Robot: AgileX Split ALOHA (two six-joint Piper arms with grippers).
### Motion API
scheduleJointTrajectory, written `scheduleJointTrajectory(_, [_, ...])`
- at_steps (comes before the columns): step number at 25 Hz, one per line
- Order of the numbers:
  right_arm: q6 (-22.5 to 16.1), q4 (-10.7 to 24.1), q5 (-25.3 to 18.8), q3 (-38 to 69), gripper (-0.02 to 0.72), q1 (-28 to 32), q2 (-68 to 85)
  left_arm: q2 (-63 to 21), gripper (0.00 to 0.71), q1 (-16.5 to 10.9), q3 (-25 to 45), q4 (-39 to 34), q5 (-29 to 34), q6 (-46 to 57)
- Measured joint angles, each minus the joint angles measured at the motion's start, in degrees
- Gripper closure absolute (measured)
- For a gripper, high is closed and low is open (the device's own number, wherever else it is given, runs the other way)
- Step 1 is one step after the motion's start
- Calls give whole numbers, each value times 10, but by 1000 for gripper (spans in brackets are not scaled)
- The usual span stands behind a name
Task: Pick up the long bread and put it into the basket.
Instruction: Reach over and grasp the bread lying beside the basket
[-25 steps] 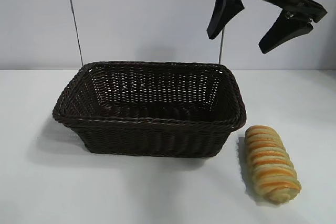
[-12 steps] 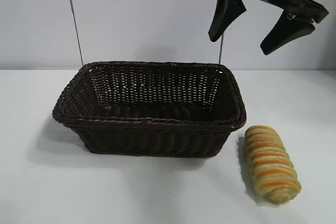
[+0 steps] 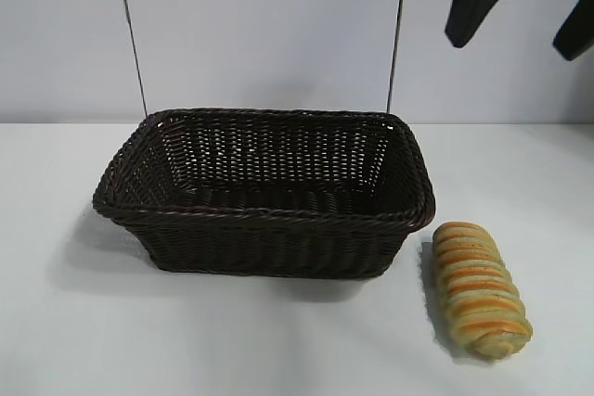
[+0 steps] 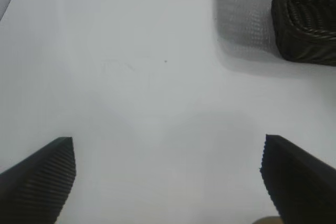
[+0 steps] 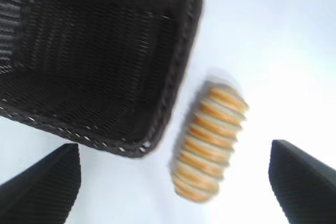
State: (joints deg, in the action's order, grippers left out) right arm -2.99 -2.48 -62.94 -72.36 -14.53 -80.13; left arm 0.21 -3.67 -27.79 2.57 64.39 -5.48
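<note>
Currently I see the right gripper (image 3: 524,20) spread wide, empty, high above the long bread (image 3: 479,288), which lies on the table (image 3: 278,340) just beside the basket (image 3: 264,194).

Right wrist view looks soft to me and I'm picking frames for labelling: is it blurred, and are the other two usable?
Right wrist view: smeared, the long bread and the basket rim streaked. Exterior view: sharp, evenly lit, with soft shadows beside the basket and the bread. Left wrist view: the table is clear, with the basket's shadow falling beside its corner.

Front camera, two downward wrist cameras
</note>
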Motion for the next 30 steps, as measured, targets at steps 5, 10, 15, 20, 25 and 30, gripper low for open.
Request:
scheduleJointTrajectory(5, [1,5,44,87,8,0,15,0,19,0,0,0,0,0])
scheduleJointTrajectory(10, [2,15,107,173,8,0,20,0,19,0,0,0,0,0])
scheduleJointTrajectory(15, [2,20,209,259,8,0,20,-6,19,0,0,0,0,1])
scheduleJointTrajectory(20, [2,21,308,331,8,0,20,-9,19,0,0,0,1,1])
scheduleJointTrajectory(25, [0,19,405,370,8,0,13,-9,19,0,0,0,1,1])
scheduleJointTrajectory(30, [-2,15,449,371,8,0,-52,-9,19,0,0,0,1,1])
